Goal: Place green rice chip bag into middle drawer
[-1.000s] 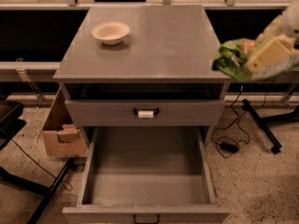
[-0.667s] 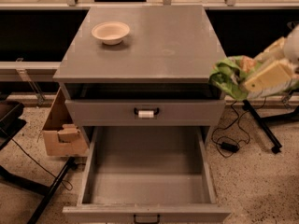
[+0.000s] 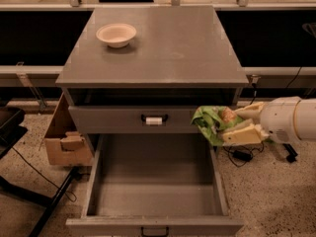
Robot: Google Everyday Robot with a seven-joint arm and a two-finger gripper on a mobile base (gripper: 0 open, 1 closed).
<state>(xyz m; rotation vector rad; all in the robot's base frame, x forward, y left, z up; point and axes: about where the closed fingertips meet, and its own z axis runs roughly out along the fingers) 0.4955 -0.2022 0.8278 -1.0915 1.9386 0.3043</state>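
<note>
The green rice chip bag is crinkled light green with white and orange-red print. My gripper is shut on it and reaches in from the right. The bag hangs in the air at the right end of the drawer front with the white-tagged handle, just above the right wall of the middle drawer. That drawer is pulled wide open below, a deep grey tray with nothing in it, and its dark handle is at the bottom edge of the view.
A cream round bowl sits at the back left of the grey cabinet top. A cardboard box stands on the floor left of the cabinet. Cables and a black stand leg lie on the floor.
My gripper has carried the bag down and to the left, from beside the cabinet top's right edge to just above the open drawer's right wall.
</note>
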